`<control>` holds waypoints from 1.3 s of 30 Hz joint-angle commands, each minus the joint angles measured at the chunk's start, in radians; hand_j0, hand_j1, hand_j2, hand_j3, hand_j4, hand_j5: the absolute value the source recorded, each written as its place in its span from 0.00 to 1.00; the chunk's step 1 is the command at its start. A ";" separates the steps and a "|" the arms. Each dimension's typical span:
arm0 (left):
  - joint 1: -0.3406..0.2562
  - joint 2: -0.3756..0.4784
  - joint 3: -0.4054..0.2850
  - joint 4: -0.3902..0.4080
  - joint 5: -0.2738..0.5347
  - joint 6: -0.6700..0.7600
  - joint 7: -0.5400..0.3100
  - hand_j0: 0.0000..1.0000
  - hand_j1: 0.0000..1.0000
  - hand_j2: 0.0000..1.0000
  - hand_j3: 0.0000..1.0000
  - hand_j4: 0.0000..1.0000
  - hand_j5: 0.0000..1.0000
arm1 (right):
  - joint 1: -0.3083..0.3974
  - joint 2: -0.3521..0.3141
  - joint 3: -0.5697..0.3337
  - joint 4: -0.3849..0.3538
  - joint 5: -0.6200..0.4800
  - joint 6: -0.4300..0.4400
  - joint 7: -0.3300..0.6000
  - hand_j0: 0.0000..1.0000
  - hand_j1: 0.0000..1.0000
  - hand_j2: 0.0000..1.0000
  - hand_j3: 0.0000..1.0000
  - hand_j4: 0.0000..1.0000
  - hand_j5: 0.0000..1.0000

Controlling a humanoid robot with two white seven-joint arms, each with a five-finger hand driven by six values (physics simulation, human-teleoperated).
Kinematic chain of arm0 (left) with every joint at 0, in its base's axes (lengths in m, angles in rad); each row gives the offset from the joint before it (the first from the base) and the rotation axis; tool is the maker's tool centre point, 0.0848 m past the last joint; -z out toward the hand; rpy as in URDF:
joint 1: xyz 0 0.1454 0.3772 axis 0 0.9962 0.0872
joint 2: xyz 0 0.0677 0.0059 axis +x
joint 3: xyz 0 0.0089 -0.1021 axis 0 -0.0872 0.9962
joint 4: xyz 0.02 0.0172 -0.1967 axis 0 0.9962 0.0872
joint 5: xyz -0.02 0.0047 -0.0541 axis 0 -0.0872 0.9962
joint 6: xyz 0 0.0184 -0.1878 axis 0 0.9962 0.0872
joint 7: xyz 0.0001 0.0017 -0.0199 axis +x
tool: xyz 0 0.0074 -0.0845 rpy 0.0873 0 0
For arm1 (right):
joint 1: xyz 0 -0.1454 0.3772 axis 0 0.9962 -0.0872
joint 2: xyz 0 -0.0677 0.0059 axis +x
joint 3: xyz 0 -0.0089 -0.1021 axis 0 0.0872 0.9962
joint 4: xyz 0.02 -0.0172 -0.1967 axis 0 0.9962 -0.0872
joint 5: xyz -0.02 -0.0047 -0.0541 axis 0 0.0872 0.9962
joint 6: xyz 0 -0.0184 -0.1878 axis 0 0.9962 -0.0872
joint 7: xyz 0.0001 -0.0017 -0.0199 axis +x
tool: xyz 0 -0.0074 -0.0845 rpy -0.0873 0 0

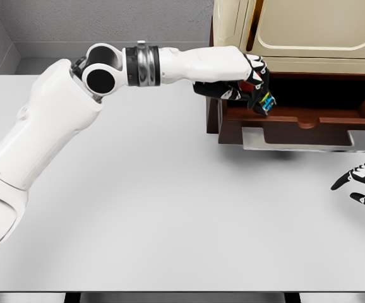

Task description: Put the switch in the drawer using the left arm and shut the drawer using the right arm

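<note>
- The left arm [50,126] comes in from the lower left and stretches across the white counter [157,208] toward the upper right, its forearm nearly level.
- The left hand [242,79] hangs at the left end of the open drawer, its fingers [258,76] curled down around the switch.
- The switch [266,102], a small dark block with blue and yellow marks, sits tilted in that grasp, just over the drawer's front edge at its left corner; whether it touches the wood cannot be told.
- The drawer [302,117] is reddish-brown wood, pulled out from a cream-coloured cabinet [309,31], with a flat metal handle [309,140] along its front.
- The right hand [362,186] shows at the right edge, low over the counter and well apart from the drawer, its fingers loosely spread and holding nothing.
</note>
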 commanded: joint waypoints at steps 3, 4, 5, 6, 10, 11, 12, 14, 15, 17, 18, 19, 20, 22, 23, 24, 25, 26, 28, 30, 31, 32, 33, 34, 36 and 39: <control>0.002 -0.011 0.002 0.011 0.007 0.000 -0.001 0.30 0.30 0.30 0.30 0.30 0.30 | 0.000 -0.001 0.000 0.000 -0.007 0.003 0.000 0.57 0.57 0.57 0.57 0.57 0.57; 0.002 -0.016 0.002 0.013 0.007 0.000 -0.001 0.30 0.30 0.30 0.30 0.30 0.30 | 0.000 -0.001 0.000 0.000 -0.007 0.003 0.000 0.57 0.57 0.57 0.57 0.57 0.57; 0.002 -0.019 0.002 0.020 0.005 0.000 -0.001 0.30 0.30 0.30 0.30 0.30 0.30 | 0.000 -0.001 0.000 0.000 -0.007 0.003 0.000 0.57 0.57 0.57 0.57 0.57 0.57; 0.002 -0.019 0.002 0.021 0.007 0.000 -0.001 0.31 0.31 0.31 0.31 0.31 0.31 | 0.000 0.000 0.000 0.000 -0.007 0.003 0.000 0.58 0.58 0.58 0.58 0.58 0.58; 0.002 -0.019 0.002 0.021 0.007 0.000 -0.001 0.34 0.34 0.34 0.34 0.34 0.34 | 0.000 -0.001 0.000 0.000 -0.007 0.003 0.000 0.58 0.58 0.58 0.58 0.58 0.58; 0.002 -0.019 0.002 0.021 0.007 0.000 -0.001 0.37 0.37 0.37 0.37 0.37 0.37 | 0.000 -0.001 0.000 0.000 -0.007 0.003 0.000 0.58 0.58 0.58 0.58 0.58 0.58; 0.002 -0.019 0.002 0.021 0.007 0.000 -0.001 0.40 0.40 0.40 0.40 0.40 0.40 | 0.000 -0.001 0.000 0.000 -0.007 0.003 0.000 0.58 0.58 0.58 0.58 0.58 0.58; 0.000 -0.021 0.002 0.021 0.007 0.000 -0.001 0.52 0.52 0.52 0.52 0.52 0.52 | 0.000 -0.001 0.000 0.000 -0.007 0.003 0.000 0.58 0.58 0.58 0.58 0.58 0.58; 0.000 -0.019 0.002 0.021 0.007 0.000 -0.001 0.57 0.57 0.57 0.57 0.57 0.57 | 0.000 0.000 0.000 0.000 -0.007 0.003 0.000 0.58 0.58 0.58 0.58 0.58 0.58; 0.000 -0.021 0.002 0.021 0.007 0.000 -0.001 0.70 0.70 0.70 0.70 0.70 0.70 | 0.000 -0.001 0.000 0.000 -0.007 0.003 0.000 0.58 0.58 0.58 0.58 0.58 0.58; 0.000 -0.019 0.003 0.021 0.007 0.000 -0.001 0.75 0.75 0.75 0.75 0.75 0.75 | 0.000 -0.001 0.000 0.000 -0.007 0.003 0.000 0.58 0.58 0.58 0.58 0.58 0.58; 0.000 -0.019 0.003 0.021 0.007 0.000 -0.001 0.80 0.80 0.80 0.80 0.80 0.80 | 0.000 -0.001 0.000 0.000 -0.007 0.003 0.000 0.58 0.58 0.58 0.58 0.58 0.58; 0.000 -0.021 0.003 0.021 0.007 0.000 -0.001 0.83 0.83 0.83 0.83 0.83 0.83 | 0.002 -0.001 0.002 0.000 -0.007 0.003 0.000 0.58 0.58 0.58 0.58 0.58 0.58; 0.000 -0.022 0.003 0.021 0.008 0.000 -0.001 0.90 0.90 0.90 0.90 0.90 0.90 | 0.000 -0.001 0.002 0.000 -0.007 0.003 0.000 0.58 0.58 0.58 0.58 0.58 0.58; 0.000 -0.024 0.003 0.021 0.008 0.000 -0.001 0.93 0.93 0.93 0.93 0.93 0.93 | 0.000 0.000 0.002 0.000 -0.007 0.003 0.000 0.58 0.58 0.58 0.58 0.58 0.58; 0.000 -0.025 0.003 0.021 0.008 0.000 -0.001 0.96 0.96 0.96 0.96 0.96 0.96 | 0.002 0.000 0.002 0.000 -0.007 0.003 0.000 0.58 0.58 0.58 0.58 0.58 0.58; 0.000 -0.025 0.003 0.022 0.008 0.000 -0.001 0.97 0.97 0.97 0.97 0.97 0.97 | 0.002 0.000 0.002 0.000 -0.007 0.003 0.000 0.58 0.58 0.58 0.58 0.58 0.58; 0.000 -0.025 0.003 0.022 0.008 0.000 -0.001 0.99 0.99 0.99 0.99 0.99 0.99 | 0.000 0.000 0.002 0.000 -0.007 0.003 0.000 0.58 0.58 0.58 0.58 0.58 0.58; 0.000 -0.025 0.005 0.031 0.008 0.000 -0.001 1.00 1.00 1.00 1.00 1.00 1.00 | 0.002 -0.001 0.002 0.000 -0.007 0.003 0.000 0.58 0.58 0.58 0.58 0.58 0.58; 0.000 -0.025 0.005 0.037 0.013 0.000 -0.001 1.00 1.00 1.00 1.00 1.00 1.00 | 0.002 0.000 0.006 0.000 -0.007 0.003 0.000 0.58 0.58 0.58 0.58 0.58 0.58; 0.000 -0.027 0.005 0.044 0.013 0.000 -0.001 1.00 1.00 1.00 1.00 1.00 1.00 | 0.002 -0.001 0.006 0.000 -0.007 0.003 0.000 0.58 0.58 0.58 0.58 0.58 0.58; 0.000 -0.027 0.005 0.051 0.014 0.000 -0.001 1.00 1.00 1.00 1.00 1.00 1.00 | 0.002 -0.001 0.006 0.000 -0.007 0.003 0.000 0.58 0.58 0.58 0.58 0.58 0.58; 0.000 -0.027 0.005 0.056 0.022 0.000 -0.001 1.00 1.00 1.00 1.00 1.00 1.00 | 0.002 -0.001 0.006 0.000 -0.007 0.003 0.000 0.58 0.58 0.58 0.58 0.58 0.58; 0.000 -0.027 0.005 0.056 0.028 0.000 -0.001 1.00 1.00 1.00 1.00 1.00 1.00 | 0.002 -0.001 0.006 0.000 -0.007 0.003 0.000 0.58 0.58 0.58 0.58 0.58 0.58; -0.002 -0.027 0.005 0.054 0.039 0.000 -0.001 1.00 1.00 1.00 1.00 1.00 1.00 | 0.002 0.000 0.006 0.000 -0.007 0.003 0.000 0.58 0.58 0.58 0.58 0.58 0.58; -0.003 -0.027 0.005 0.040 0.054 0.000 -0.001 1.00 1.00 1.00 1.00 1.00 1.00 | 0.002 0.000 0.006 0.000 -0.007 0.003 0.000 0.58 0.58 0.58 0.58 0.58 0.58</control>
